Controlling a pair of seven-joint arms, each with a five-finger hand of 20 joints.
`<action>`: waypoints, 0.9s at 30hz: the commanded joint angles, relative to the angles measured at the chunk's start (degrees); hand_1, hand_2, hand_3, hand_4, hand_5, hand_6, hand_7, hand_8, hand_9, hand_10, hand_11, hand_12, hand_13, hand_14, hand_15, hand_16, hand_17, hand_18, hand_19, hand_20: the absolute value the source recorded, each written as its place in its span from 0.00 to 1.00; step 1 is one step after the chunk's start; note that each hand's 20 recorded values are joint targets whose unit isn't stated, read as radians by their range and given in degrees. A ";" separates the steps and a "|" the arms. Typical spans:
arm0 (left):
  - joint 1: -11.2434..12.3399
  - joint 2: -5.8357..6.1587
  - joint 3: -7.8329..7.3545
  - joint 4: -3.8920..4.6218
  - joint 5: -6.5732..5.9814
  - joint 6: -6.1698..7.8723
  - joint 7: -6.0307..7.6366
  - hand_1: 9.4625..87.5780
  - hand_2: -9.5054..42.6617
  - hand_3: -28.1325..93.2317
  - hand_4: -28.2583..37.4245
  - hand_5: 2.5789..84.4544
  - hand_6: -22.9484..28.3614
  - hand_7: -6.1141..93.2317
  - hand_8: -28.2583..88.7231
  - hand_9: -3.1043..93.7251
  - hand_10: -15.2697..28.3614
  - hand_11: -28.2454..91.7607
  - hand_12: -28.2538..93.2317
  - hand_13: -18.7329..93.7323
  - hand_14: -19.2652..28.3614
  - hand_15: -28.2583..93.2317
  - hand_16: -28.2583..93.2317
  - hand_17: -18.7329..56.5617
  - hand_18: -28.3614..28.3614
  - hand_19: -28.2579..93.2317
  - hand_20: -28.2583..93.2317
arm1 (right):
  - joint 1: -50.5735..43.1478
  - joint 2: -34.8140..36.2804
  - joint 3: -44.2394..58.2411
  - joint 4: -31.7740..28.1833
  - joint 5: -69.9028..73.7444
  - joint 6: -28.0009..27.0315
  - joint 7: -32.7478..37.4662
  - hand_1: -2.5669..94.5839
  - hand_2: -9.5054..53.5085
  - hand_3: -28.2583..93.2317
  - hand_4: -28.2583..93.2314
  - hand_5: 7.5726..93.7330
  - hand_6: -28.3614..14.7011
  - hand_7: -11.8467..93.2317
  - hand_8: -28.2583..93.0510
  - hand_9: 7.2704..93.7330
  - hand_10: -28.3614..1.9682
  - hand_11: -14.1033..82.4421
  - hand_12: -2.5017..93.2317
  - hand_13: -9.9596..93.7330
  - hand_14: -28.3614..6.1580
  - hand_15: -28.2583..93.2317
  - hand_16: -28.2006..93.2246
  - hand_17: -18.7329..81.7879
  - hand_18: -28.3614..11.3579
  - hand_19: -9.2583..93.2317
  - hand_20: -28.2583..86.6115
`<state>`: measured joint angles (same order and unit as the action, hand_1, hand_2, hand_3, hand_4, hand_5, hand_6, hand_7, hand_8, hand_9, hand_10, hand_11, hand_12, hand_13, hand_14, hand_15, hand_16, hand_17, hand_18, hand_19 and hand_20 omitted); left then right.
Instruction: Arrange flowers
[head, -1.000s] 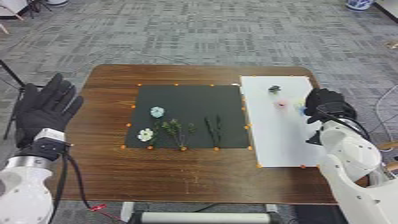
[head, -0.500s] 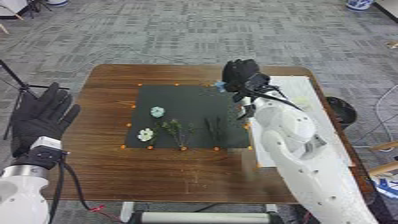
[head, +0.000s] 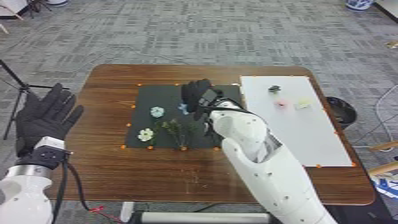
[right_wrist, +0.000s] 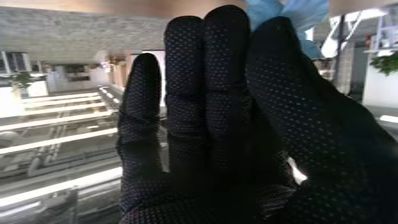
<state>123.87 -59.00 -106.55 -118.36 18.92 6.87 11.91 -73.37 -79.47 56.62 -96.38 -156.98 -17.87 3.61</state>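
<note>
In the head view my right hand (head: 199, 94) is over the upper part of the dark mat (head: 160, 95), pinching a blue flower (head: 184, 108) that sits at its left side. The right wrist view shows my right hand (right_wrist: 222, 100) with blue petals (right_wrist: 306, 15) at its fingertips and thumb. A light-blue flower (head: 157, 112), a white flower (head: 146, 134) and green sprigs (head: 178, 131) lie on the mat, left of and below that hand. On the white board (head: 311, 140) are a dark flower (head: 274, 89), a pink one (head: 282, 104) and a pale yellow one (head: 303, 104). My left hand (head: 44, 117) is open beyond the table's left edge.
Small orange markers (head: 123, 146) edge the mat and board on the brown table (head: 178, 175). The right forearm crosses the table's lower right part. A black bin (head: 340, 112) stands on the floor beyond the right edge.
My right hand has moved left from the white board to the dark mat, carrying the blue flower. The left hand has stayed nearly still.
</note>
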 joint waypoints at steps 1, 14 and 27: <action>1.33 -0.87 0.79 -0.23 -1.60 -0.17 -0.21 0.21 0.53 0.74 0.00 0.41 0.59 0.14 0.16 0.31 0.62 0.35 0.27 0.34 0.60 0.32 0.18 0.14 0.71 0.52 0.25 | -2.24 -2.77 -1.89 2.43 -7.36 3.88 -4.38 0.62 0.00 0.81 0.00 0.79 0.68 0.40 0.22 0.89 0.68 0.28 0.51 0.70 0.65 0.55 0.57 0.42 0.19 0.79 0.45; 1.16 -1.22 1.68 0.14 -1.62 -1.57 -0.58 0.21 0.53 0.74 0.00 0.41 0.58 0.15 0.16 0.32 0.61 0.35 0.27 0.34 0.60 0.32 0.18 0.14 0.71 0.52 0.25 | -1.61 -8.23 -1.53 6.17 -12.11 4.82 -6.26 0.62 0.00 0.82 0.00 0.79 0.68 0.40 0.22 0.89 0.66 0.28 0.51 0.69 0.64 0.55 0.57 0.42 0.19 0.79 0.46; 1.15 -1.44 2.61 0.32 -2.44 -1.61 -1.02 0.21 0.53 0.74 0.00 0.41 0.58 0.15 0.16 0.32 0.61 0.36 0.27 0.35 0.60 0.32 0.18 0.14 0.71 0.52 0.25 | -3.55 -9.43 -1.57 6.58 -13.44 2.91 -4.98 0.61 0.00 0.81 0.00 0.79 0.68 0.39 0.21 0.87 0.67 0.27 0.50 0.68 0.63 0.56 0.56 0.42 0.18 0.78 0.46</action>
<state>124.59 -59.76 -104.25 -118.30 17.11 5.92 11.57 -75.88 -88.43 55.25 -89.97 -168.00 -14.46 -0.51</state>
